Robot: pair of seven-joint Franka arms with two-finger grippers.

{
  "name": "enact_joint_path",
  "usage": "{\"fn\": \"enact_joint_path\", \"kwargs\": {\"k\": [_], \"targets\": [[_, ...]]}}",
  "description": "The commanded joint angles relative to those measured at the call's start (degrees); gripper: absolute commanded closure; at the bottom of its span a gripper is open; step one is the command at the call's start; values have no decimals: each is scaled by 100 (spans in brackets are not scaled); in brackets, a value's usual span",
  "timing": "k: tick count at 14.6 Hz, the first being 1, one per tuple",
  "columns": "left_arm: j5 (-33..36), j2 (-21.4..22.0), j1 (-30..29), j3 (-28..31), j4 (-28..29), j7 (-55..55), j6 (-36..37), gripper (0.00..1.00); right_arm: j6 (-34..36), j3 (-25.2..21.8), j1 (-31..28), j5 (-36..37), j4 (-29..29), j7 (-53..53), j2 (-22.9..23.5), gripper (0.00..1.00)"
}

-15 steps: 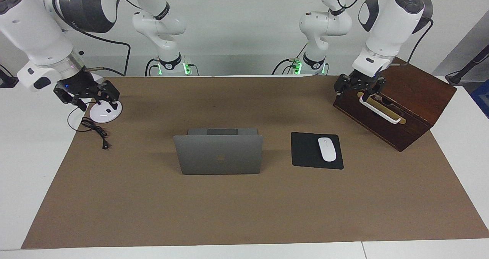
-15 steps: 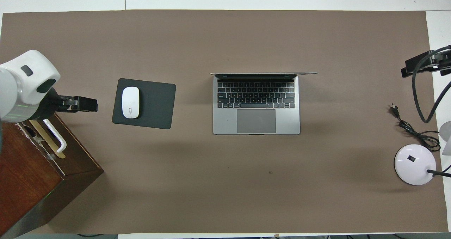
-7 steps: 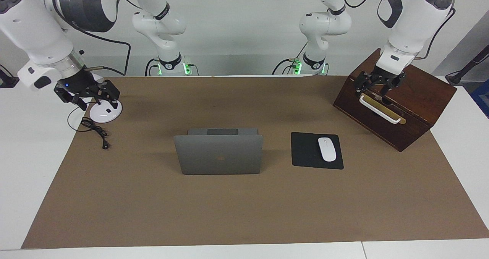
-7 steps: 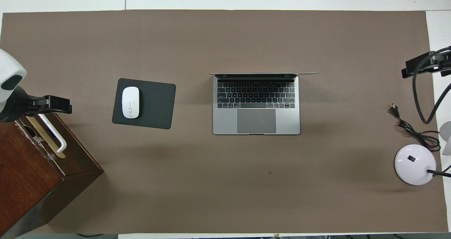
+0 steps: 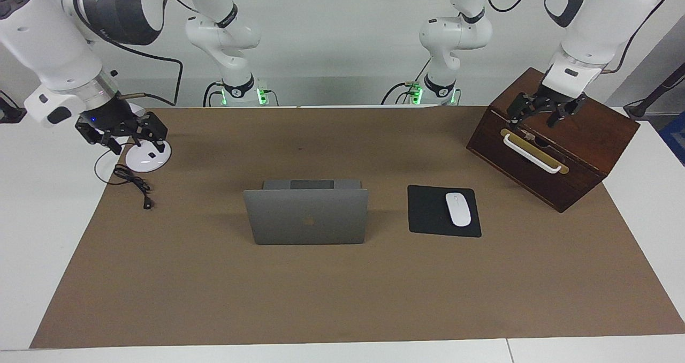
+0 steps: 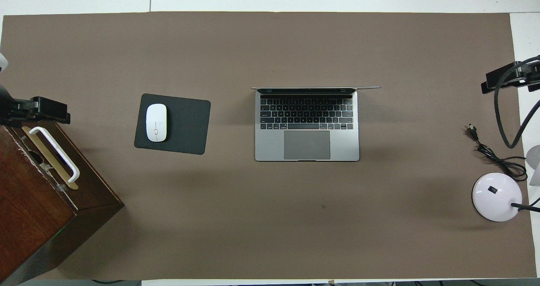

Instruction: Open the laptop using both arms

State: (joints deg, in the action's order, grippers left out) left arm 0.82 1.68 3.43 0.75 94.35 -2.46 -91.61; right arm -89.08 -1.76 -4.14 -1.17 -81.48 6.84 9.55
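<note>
Laptop (image 5: 306,216) stands open between black mousepad (image 5: 443,211) and lamp base (image 5: 147,157).

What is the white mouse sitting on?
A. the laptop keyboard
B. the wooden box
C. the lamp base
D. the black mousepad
D. The white mouse lies on the black mousepad, which sits beside the open laptop toward the left arm's end of the table, apart from the wooden box.
</note>
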Motion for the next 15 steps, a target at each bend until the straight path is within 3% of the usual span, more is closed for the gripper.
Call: {"fn": "enact_joint_path", "kwargs": {"k": [1,3,15], "targets": [[120,-151,35,13,-207,35,213,0,-74,36,-52,-85,-192,-104,-146,0],[68,-90,17,22,3,35,126,0,-65,36,-52,-93,-192,-104,-146,0],[-144,-54,8,22,48,44,73,0,-83,36,-52,-93,-210,-113,-155,0]]}}
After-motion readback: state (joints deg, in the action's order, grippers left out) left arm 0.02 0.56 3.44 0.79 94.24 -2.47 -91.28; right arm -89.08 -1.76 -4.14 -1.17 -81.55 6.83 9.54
